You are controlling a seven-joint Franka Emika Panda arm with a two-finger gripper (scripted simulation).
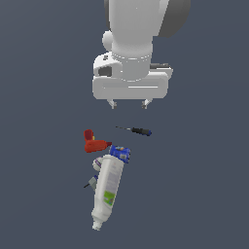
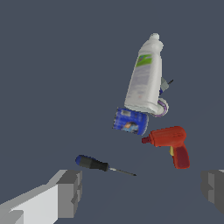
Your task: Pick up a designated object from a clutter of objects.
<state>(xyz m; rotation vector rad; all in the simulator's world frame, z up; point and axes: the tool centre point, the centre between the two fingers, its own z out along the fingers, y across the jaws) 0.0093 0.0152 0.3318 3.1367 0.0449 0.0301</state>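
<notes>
Small grey bits (image 1: 92, 181) sit half hidden behind the bottle (image 1: 108, 187), too small to identify. The wrist view's edge crops the claw (image 2: 142, 192) fingers.

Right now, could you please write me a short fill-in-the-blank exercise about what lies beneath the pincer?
1. The pincer hangs above the clutter with its jaws ____.
2. The screwdriver lies ____ from the other objects.
3. The power drill is coloured ____.
4. The white bottle lies with one end against the blue ____.

Missing words: open; apart; red; can
</notes>
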